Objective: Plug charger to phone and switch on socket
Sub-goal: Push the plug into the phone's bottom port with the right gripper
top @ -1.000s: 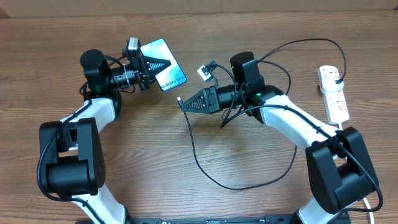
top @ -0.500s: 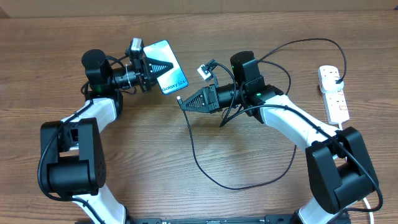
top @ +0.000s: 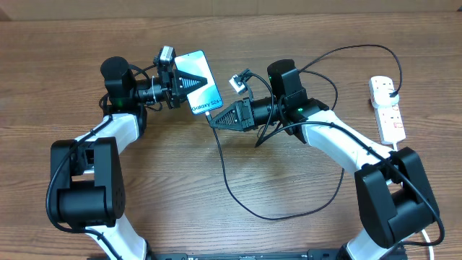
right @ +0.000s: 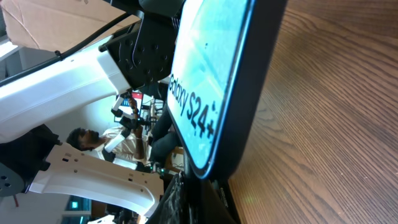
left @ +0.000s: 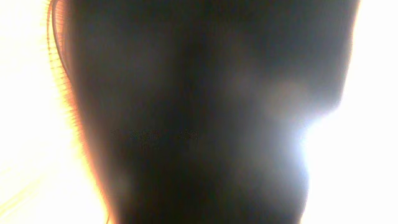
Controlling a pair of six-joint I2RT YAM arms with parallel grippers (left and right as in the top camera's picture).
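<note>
Left end effector [top: 193, 80] clenched on phone [top: 204, 99] over worktop [top: 180, 206] left of centre, right end effector [top: 214, 119] clenched on charger [top: 222, 165] tip at phone's near edge: seating unconfirmed, socket [top: 388, 115] far right likely not yet switched.

White arm links [top: 339, 141], black joints [top: 283, 78].

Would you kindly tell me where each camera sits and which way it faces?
Overhead: above the table, looking straight down on the left arm and right arm, the left gripper holding the phone, the right gripper holding the charger, and the socket.
Left wrist: on the left arm; only dark blur and glare, nothing identifiable.
Right wrist: on the right arm, facing the phone's screen closely; the left arm shows behind.
Shared: overhead and right wrist both show the phone.
</note>
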